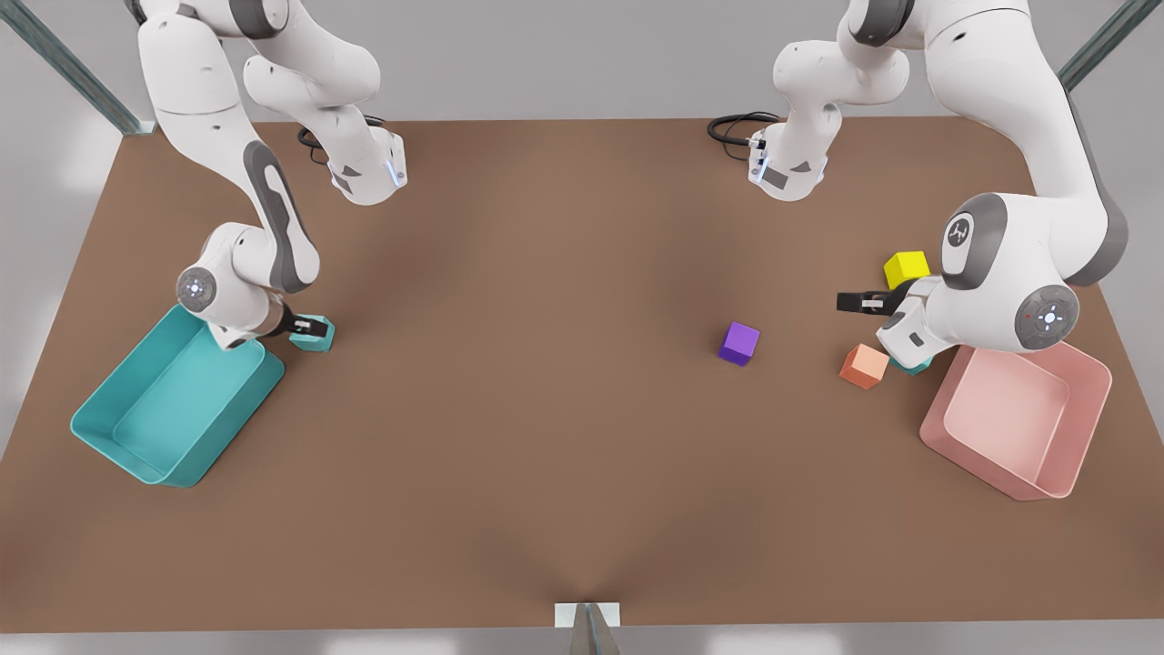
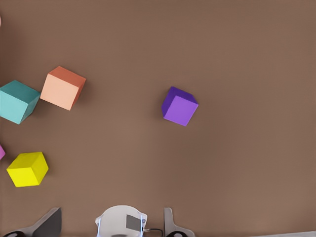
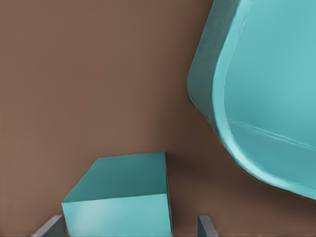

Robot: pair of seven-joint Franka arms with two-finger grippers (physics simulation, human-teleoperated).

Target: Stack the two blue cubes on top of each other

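A: Start big. The brown desk [image 1: 546,437] carries a teal tray [image 1: 173,409] on the front view's left and a pink tray [image 1: 1028,418] on its right.

B: And the cubes?

A: One blue cube [image 1: 314,333] sits just beside the teal tray, down on the desk between the fingers of the right pincer [image 1: 307,329]. The other blue cube [image 1: 911,366] lies far across the desk, tucked under the other arm, just beside the orange cube [image 1: 864,366]. A yellow cube [image 1: 907,268] and a purple cube [image 1: 738,343] lie nearby.

B: What might go wrong?

A: The tray wall is close to the held-side cube. A lift that swings toward it could knock the cube askew. On the far side, I'd judge the orange cube crowds the second blue one, so setting down there could nudge both.

B: The pincers themselves?

A: In the right wrist view the fingers [image 3: 207,228] stand on either side of the cube with a gap on one side, so spread, not clamped. The left pincer [image 1: 859,302] hangs above the desk near the yellow cube, spread wide in its wrist view, holding nothing.
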